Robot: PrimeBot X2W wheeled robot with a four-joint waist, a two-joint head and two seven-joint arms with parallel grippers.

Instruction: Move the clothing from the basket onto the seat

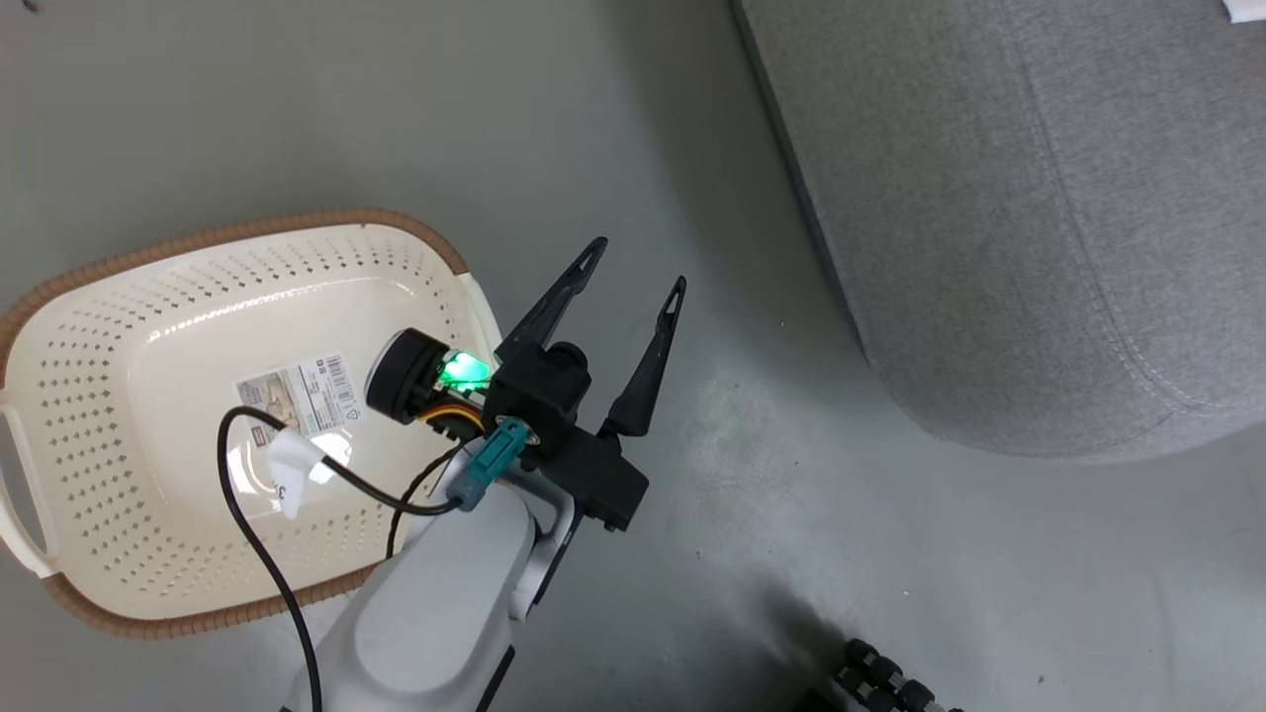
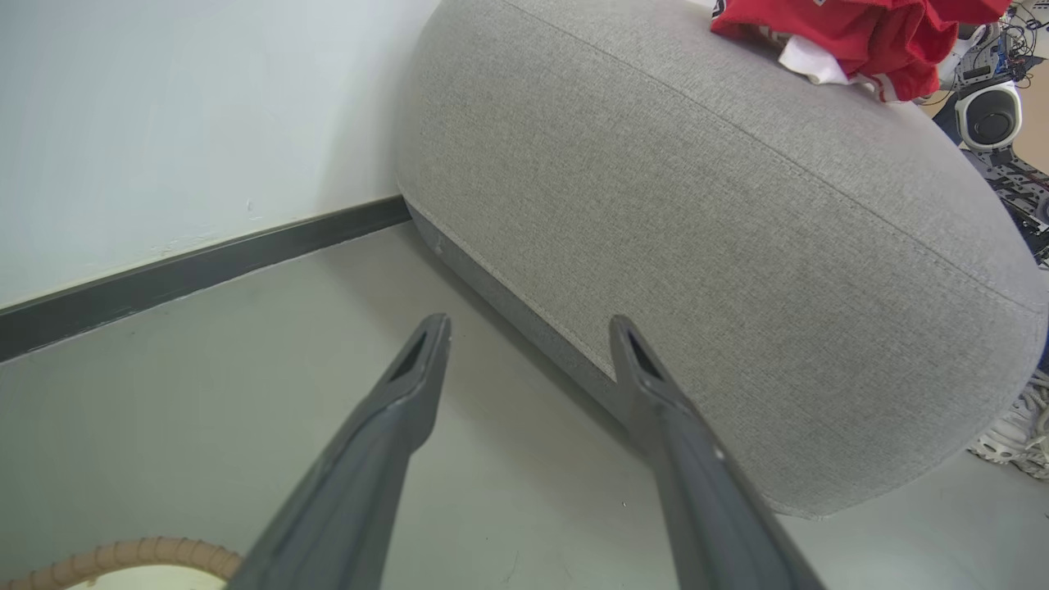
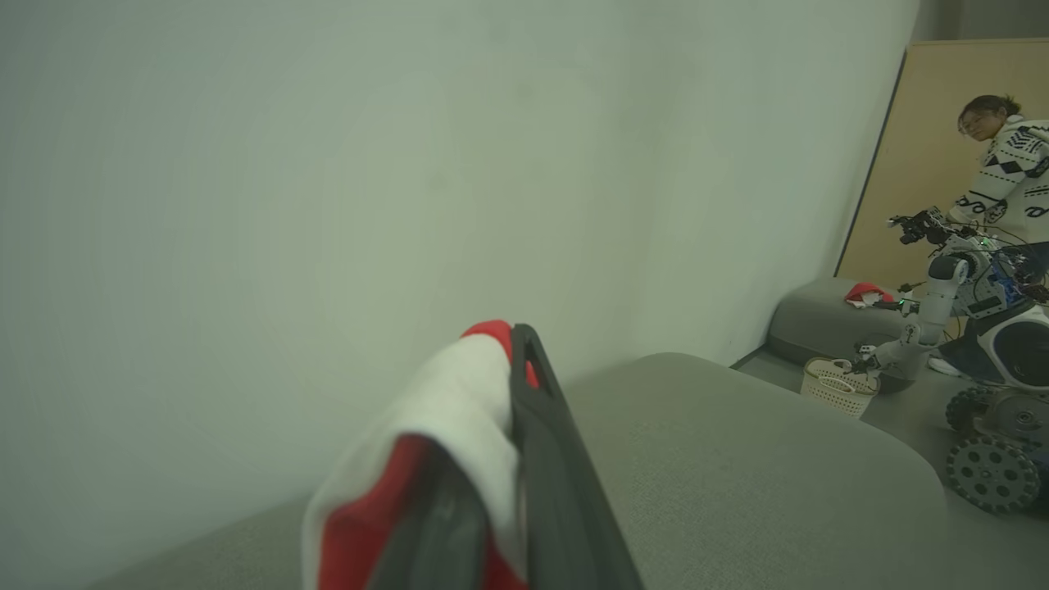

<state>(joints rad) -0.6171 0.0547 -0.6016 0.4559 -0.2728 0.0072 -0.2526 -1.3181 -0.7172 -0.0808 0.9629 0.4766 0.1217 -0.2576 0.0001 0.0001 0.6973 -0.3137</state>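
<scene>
I am looking down on a smooth grey-green floor (image 1: 712,138), and I take the seat (image 1: 1039,218) as my landmark: a big grey fabric cushion with rounded edges and a stitched seam, standing on that floor. A pale wall (image 2: 164,123) with a dark skirting board (image 2: 205,264) runs in behind the seat's end. Red clothing (image 2: 869,33) with a white panel lies heaped on top of the seat, at its far side from my left wrist camera. The basket (image 1: 297,220) sits on the floor well apart from the seat, its bare bottom showing a label sticker (image 1: 302,394). My left gripper (image 1: 638,265) hangs over the floor between the basket and the seat, jaws spread with nothing in them. Its black cable (image 1: 252,534) loops across the basket. My right gripper (image 3: 504,360) is above the seat's top, close to the wall, jaws clenched on a red-and-white piece (image 3: 459,401) that drapes over one finger. Black rollers (image 1: 890,682) rest on the floor near the seat's rounded corner, and a white shoe (image 2: 1012,434) shows farther off, beyond that corner. Past the seat's far end, well apart from it, I see a second robot (image 3: 983,328) on wheels, a small pale basket (image 3: 836,385) near it, a person (image 3: 1008,172) in a patterned white top, and a tan board (image 3: 918,147) against the wall.
</scene>
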